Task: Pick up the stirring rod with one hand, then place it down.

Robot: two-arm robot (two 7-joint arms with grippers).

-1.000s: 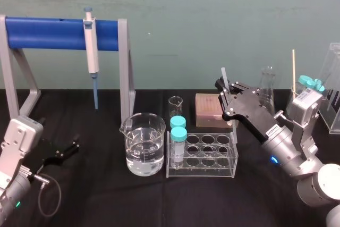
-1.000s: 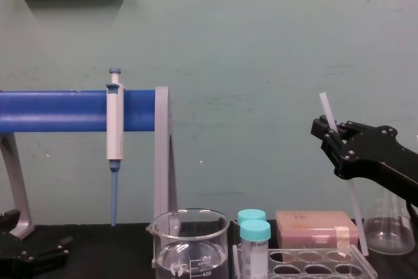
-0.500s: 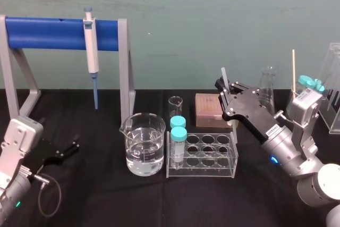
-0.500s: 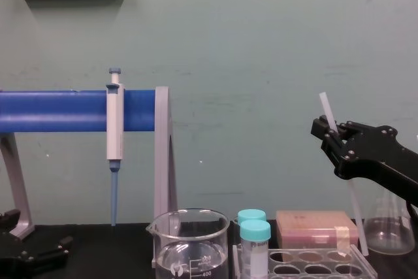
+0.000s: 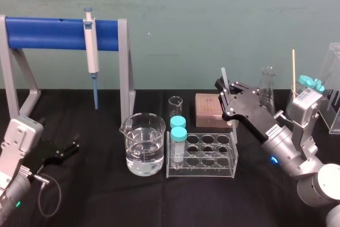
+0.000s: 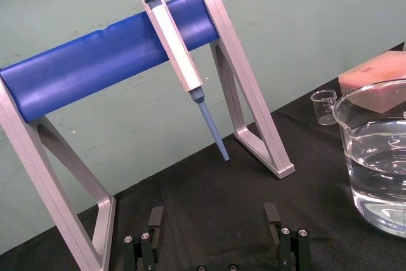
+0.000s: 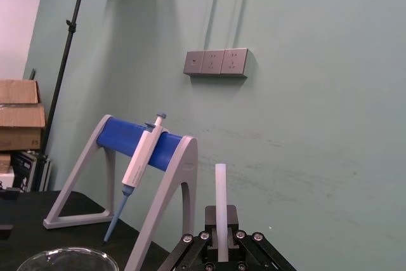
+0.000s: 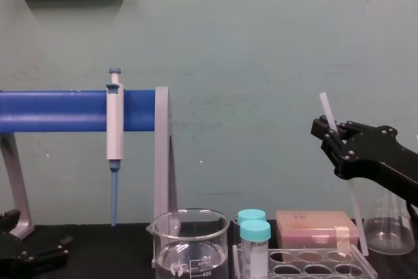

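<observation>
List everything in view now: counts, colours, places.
stirring rod: 1, translucent white, held tilted, right of centre
stand: 1, blue bar, grey legs, back left
pipette: 1, white, blue tip, hanging on stand
large beaker: 1, clear, water inside, centre
small beaker: 1, clear, behind it
tube rack: 1, clear, right of large beaker
capped tubes: 2, teal caps, rack's left end
box: 1, pinkish, behind rack
flask: 1, clear, back right
left gripper: 1, black, open, low at left
right gripper: 1, black, shut on stirring rod
</observation>
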